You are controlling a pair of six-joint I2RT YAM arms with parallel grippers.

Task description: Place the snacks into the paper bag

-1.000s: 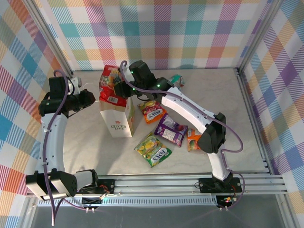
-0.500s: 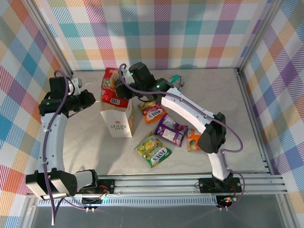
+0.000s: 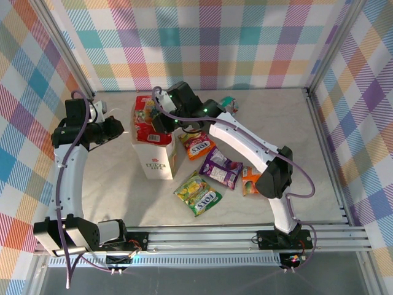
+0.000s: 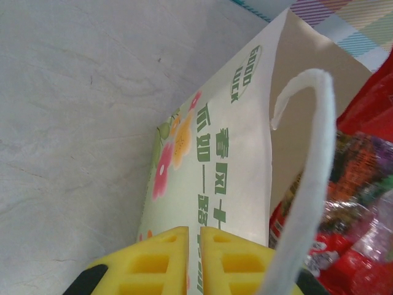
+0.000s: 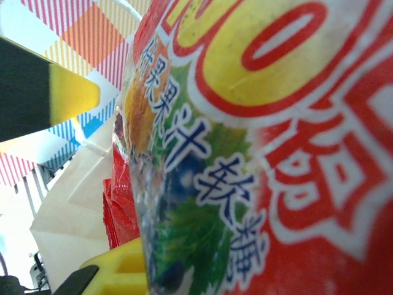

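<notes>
The red packet (image 3: pixel 145 118) hangs upright over the open mouth of the bag (image 3: pixel 155 161), clamped between the yellow fingers of the right gripper (image 3: pixel 161 121). In the right wrist view one finger (image 5: pixel 67 92) lies on each side of the foil. Its lower end seems to sit just inside the rim, though the top view is too steep to be sure.

The bag stands left of the table's (image 3: pixel 295 141) middle, toward the far-left corner. The left gripper (image 3: pixel 120 128) reaches it from the left edge. In the left wrist view its jaws are clenched on the bag's white cord handle (image 4: pixel 307 184), which arches just beside them.

The other snacks lie flat to the right of the bag:
- An orange packet (image 3: pixel 196 145) is nearest, just beside the bag's top.
- A purple packet (image 3: pixel 220 167) lies beyond it.
- A small orange packet (image 3: pixel 250 181) lies next to the purple one, under the right arm's elbow.
- A green-yellow packet (image 3: pixel 198 193) lies closer to the near edge.
- A teal packet (image 3: pixel 228 103) lies near the far edge, partly behind the right arm.
</notes>
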